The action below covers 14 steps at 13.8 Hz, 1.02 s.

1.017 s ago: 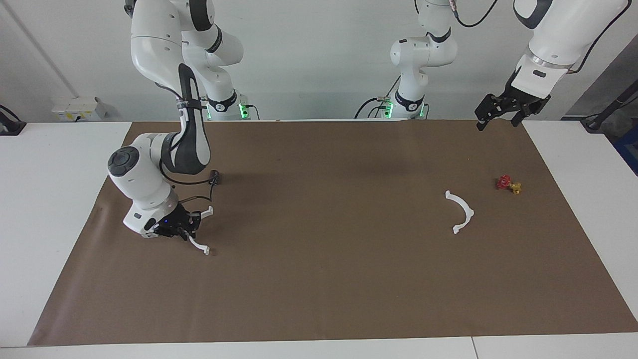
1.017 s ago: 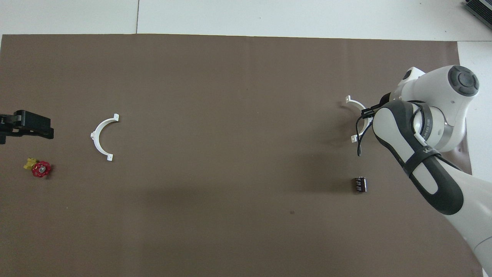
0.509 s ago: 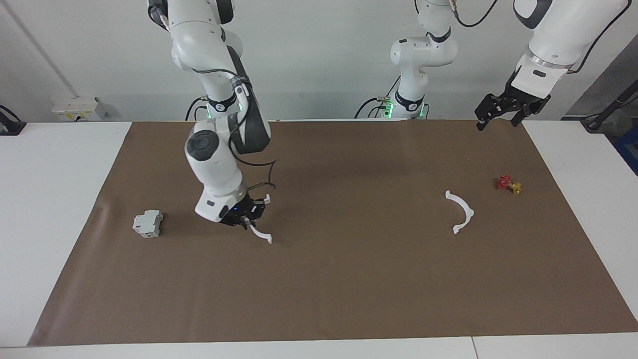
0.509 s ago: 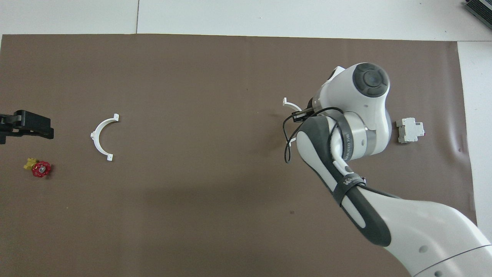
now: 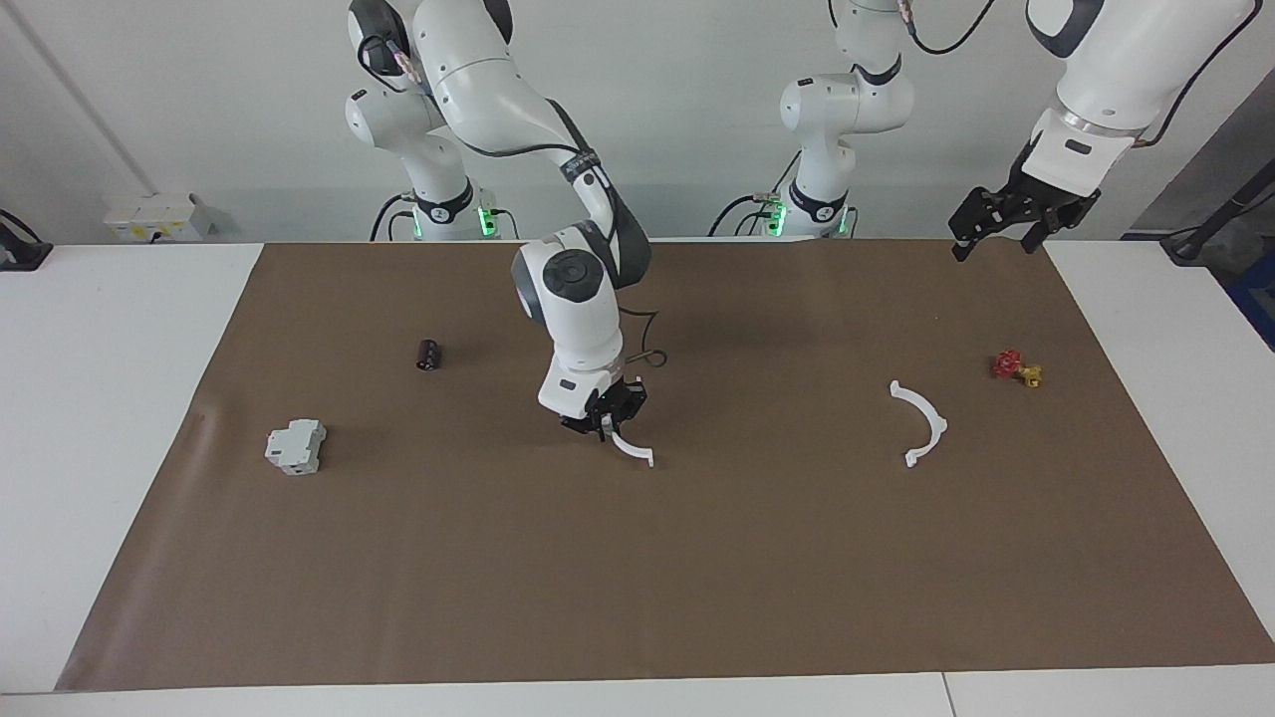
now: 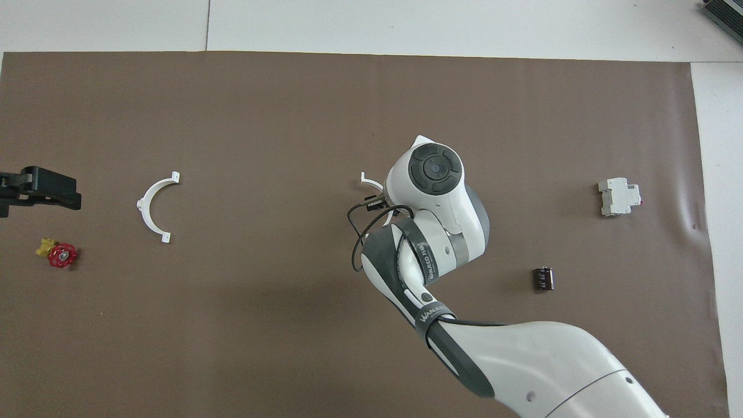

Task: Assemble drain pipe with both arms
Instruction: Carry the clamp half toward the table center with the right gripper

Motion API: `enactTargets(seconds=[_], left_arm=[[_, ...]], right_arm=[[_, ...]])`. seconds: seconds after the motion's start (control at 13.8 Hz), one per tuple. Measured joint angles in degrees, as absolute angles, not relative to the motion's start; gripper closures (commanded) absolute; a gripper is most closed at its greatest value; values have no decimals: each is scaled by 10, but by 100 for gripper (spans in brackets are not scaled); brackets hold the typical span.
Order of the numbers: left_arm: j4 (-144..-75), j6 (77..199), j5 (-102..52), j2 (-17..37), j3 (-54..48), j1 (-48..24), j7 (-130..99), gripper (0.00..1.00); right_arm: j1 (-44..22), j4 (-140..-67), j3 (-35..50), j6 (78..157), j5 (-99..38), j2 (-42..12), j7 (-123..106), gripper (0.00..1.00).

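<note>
The right pincer (image 5: 610, 423) is low over the middle of the brown mat (image 5: 637, 597) that covers the worktop (image 5: 100, 398), clenched on one white half-ring (image 5: 634, 450) of the drain pipe; the ring's free end curves down from the fingertips and its tab is at or just above the mat, though contact cannot be told. From overhead the right arm's wrist hides the pincer, and only one tabbed tip and part of the other arm of that held half-ring (image 6: 368, 180) show past it. The other half-ring (image 5: 921, 423) lies flat on the mat toward the left arm's end of the worktop, well apart from the held one, with both end tabs showing; overhead it is the white arc (image 6: 155, 206) lying alone. The left pincer (image 5: 996, 231) waits in the air, its jaws spread and nothing in them, over the left arm's end of the mat. Near the loose half-ring, closer still to the mat's edge at the left arm's end, sits a small red and yellow valve (image 5: 1016, 368). Toward the right arm's end of the mat stands a grey-white boxy block (image 5: 295, 447), and a small dark cylinder (image 5: 427, 355) lies nearer to the robots than the block.
</note>
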State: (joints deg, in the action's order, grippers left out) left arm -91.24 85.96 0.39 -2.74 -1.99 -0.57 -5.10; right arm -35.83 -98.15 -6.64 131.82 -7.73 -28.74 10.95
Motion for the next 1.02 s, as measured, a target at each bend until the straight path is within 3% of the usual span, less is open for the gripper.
enactTargets(seconds=[0.22,0.58,1.02], left_arm=[[-917,877,4,-28,-20,-6,-51,0],[-1024,1006,4,-56,-15,7,-51,0],[-1063,1071,4,-44,-12,25,-51,0]], right_arm=[[-382,-981,-67,1319,-65,-292,137,100],[-386,-985,-67,1318,-40,-294,164,100],[-391,-992,-67,1319,-22,-295,166,100]])
